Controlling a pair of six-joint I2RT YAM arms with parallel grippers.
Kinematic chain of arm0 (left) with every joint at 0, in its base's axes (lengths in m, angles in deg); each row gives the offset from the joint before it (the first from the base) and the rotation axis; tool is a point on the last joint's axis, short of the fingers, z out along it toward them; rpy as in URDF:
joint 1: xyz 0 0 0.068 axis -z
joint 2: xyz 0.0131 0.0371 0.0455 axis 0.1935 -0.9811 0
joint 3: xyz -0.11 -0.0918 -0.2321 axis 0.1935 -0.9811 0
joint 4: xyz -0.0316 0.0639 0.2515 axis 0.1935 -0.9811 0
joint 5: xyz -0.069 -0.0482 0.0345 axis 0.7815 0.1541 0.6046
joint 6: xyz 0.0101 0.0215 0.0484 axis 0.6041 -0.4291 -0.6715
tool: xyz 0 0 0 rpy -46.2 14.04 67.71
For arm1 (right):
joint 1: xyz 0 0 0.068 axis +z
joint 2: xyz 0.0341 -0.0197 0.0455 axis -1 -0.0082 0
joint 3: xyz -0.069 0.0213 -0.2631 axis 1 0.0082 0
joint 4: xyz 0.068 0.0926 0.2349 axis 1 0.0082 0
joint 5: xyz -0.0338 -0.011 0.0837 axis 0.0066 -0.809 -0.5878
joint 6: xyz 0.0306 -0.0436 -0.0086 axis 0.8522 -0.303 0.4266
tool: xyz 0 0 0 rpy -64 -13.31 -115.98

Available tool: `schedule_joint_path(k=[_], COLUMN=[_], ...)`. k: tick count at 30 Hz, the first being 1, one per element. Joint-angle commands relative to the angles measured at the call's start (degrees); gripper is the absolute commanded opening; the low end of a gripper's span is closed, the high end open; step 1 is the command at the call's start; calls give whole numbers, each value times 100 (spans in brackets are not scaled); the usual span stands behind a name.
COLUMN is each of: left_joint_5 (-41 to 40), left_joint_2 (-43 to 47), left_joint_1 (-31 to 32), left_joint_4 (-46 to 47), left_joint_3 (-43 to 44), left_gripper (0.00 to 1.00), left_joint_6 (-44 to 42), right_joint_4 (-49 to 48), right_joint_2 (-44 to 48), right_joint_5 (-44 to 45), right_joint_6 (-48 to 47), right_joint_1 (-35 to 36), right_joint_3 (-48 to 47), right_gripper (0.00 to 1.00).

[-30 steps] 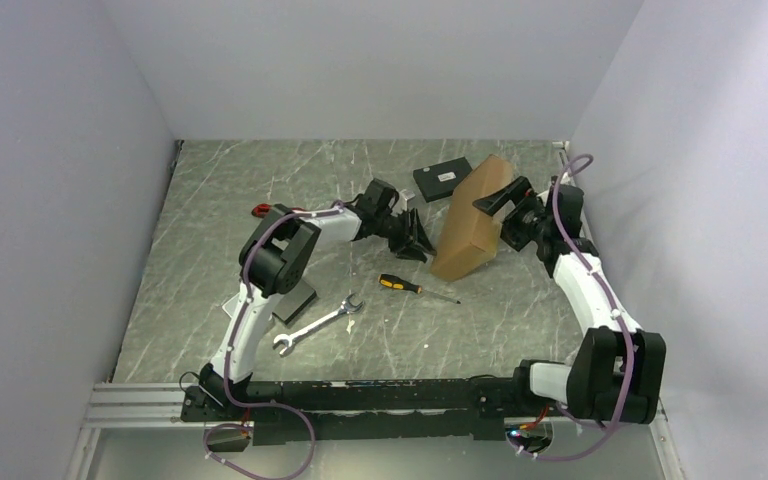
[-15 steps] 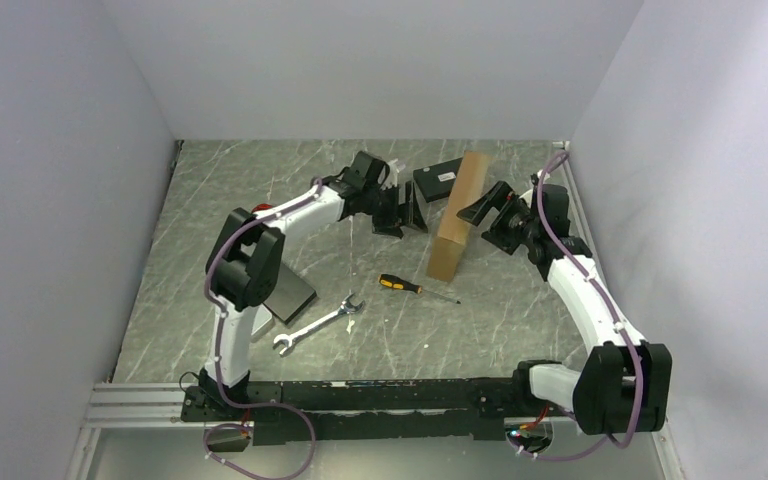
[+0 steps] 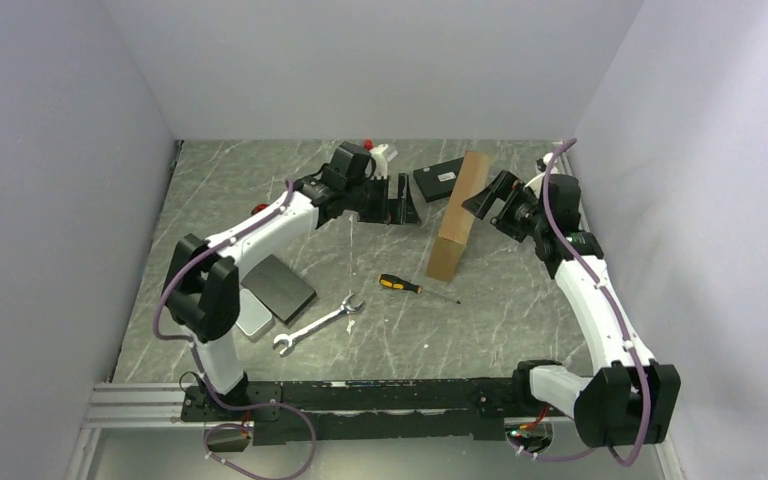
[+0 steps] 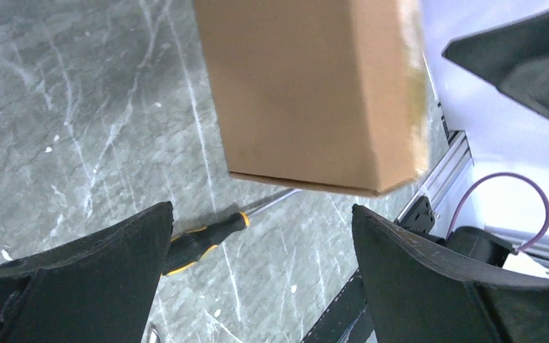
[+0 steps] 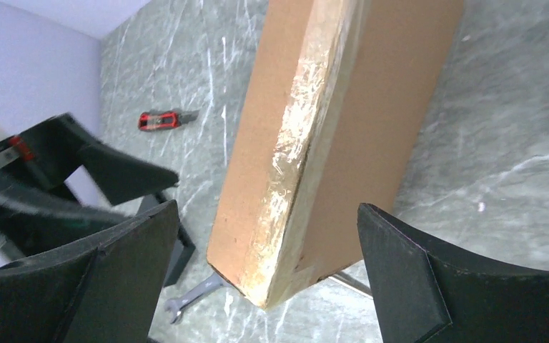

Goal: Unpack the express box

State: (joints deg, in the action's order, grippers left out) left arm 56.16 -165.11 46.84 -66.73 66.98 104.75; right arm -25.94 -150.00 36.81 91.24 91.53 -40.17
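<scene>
Grey marbled table (image 3: 220,200), white walls on three sides. Express box (image 3: 457,215) stands on one long edge, right of centre, lid shut, shiny tape along one narrow side. Left gripper (image 3: 401,202) has its jaws wide apart, near the box's left face, not touching. Right gripper (image 3: 483,200) is equally apart just beside the right face, holding nothing. Screwdriver (image 3: 415,288) lies just in front of the box, small black box (image 3: 440,178) behind it. Judgement: balanced on edge, the box tips easily. Brace one face first, approach slowly and squarely, then work the taped seam.
</scene>
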Motion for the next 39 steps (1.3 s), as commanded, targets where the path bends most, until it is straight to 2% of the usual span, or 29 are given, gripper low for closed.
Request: schedule_joint_path(k=[1, 7, 12, 17, 20, 26, 30, 33, 36, 39], left_joint_5=[-563, -2448, -4010, -4598, -4924, -4922, -4406, -4087, -3941, -3579], left_joint_2=[708, 850, 298, -585, -958, -1260, -1188, -894, -536, -188], left_joint_1=[496, 1470, 2167, 2454, 2562, 2575, 2567, 2521, 2440, 2302], left_joint_4=[41, 65, -7, -663, -864, -801, -805, -786, -911, -804], left_joint_3=[-36, 88, 632, 1707, 2031, 2081, 2070, 1718, 1327, 867], left_gripper=[99, 100, 99, 99, 100, 98, 81, 73, 71, 74], left_joint_6=[-471, -614, -543, -382, -389, -495, -1137, -1734, -2147, -2393], right_joint_4=[385, 659, 771, 735, 780, 898, 906, 905, 852, 913], right_joint_2=[506, 1281, 1702, 1883, 1923, 2221, 2179, 2214, 2292, 2259], right_joint_5=[699, 1912, 2387, 2505, 2576, 3026, 3103, 3043, 2989, 2813], right_joint_6=[-532, -784, -868, -864, -851, -707, -879, -940, -925, -914], right_joint_1=[20, 12, 11, 11, 11, 11, 12, 12, 11, 11], right_joint_3=[-401, -448, -421, -314, -299, -117, -218, -213, -145, -167], right_gripper=[100, 100, 100, 100, 100, 100, 100, 100, 100, 100])
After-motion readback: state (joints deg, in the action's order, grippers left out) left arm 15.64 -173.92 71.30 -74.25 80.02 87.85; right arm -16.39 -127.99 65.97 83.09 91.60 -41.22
